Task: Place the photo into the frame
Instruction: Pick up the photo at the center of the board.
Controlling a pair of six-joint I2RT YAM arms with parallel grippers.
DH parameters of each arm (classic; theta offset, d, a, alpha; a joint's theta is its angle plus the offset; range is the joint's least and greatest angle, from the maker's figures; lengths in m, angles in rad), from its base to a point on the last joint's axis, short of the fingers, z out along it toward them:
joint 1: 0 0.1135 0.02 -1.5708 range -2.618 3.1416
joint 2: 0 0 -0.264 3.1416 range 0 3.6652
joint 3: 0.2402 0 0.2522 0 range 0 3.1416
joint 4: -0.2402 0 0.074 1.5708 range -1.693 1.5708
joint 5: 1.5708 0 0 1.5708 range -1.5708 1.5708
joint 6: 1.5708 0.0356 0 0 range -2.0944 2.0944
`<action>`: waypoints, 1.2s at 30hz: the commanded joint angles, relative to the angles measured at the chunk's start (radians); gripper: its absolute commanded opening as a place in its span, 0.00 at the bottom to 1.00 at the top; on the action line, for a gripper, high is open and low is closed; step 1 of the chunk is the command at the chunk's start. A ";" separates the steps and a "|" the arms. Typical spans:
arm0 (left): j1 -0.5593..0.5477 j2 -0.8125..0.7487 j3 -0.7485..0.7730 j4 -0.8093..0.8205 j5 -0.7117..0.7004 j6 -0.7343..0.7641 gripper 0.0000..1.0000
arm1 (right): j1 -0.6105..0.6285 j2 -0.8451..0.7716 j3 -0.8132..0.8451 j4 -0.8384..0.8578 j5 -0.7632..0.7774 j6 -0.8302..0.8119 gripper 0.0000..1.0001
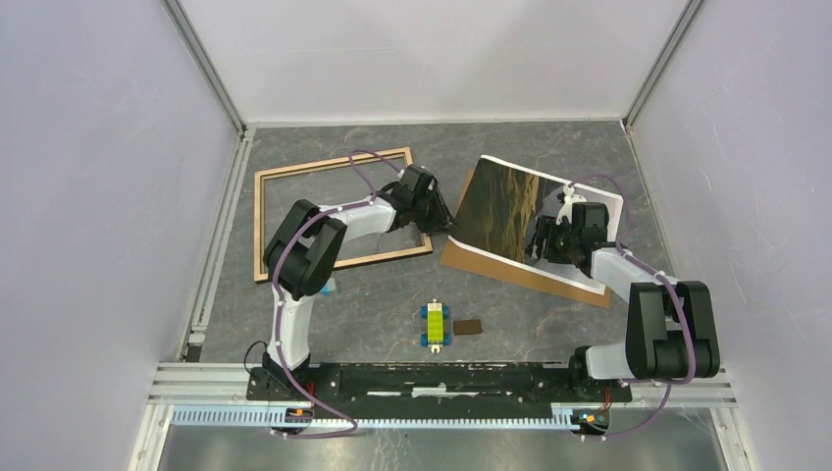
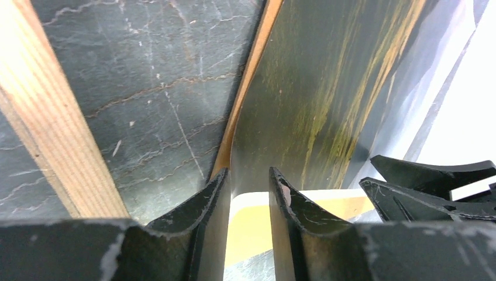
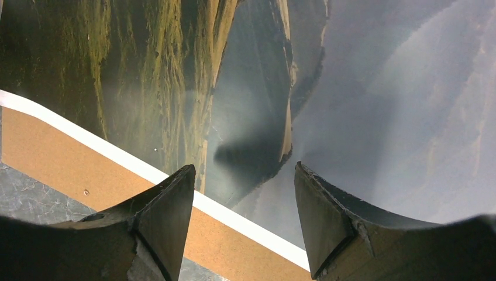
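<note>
The glossy photo (image 1: 505, 201), brown-gold mountains inside a white border, lies on a brown board (image 1: 510, 273) right of the tan frame (image 1: 259, 226), its left edge curling up. The left end effector (image 2: 248, 172) sits slightly open around that corner, grip unclear. The right end effector (image 3: 243, 170) hangs wide open above, holding nothing.

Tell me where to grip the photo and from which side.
Grip the photo by its edge nearest the frame, coming from that side, one jaw above and one below. It is a thin sheet lying on the board, so only an edge fits between jaws, and that edge seems to curl up there.
</note>
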 commanded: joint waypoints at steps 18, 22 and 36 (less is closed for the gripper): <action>-0.036 0.031 0.146 -0.068 0.017 0.032 0.21 | -0.004 0.019 -0.011 0.019 -0.021 -0.015 0.70; -0.048 0.021 0.218 -0.183 -0.065 0.115 0.12 | -0.002 -0.007 0.005 -0.006 -0.001 -0.019 0.70; 0.055 -0.365 0.358 -0.683 -0.387 0.371 0.02 | -0.003 -0.214 0.145 -0.174 0.072 -0.049 0.73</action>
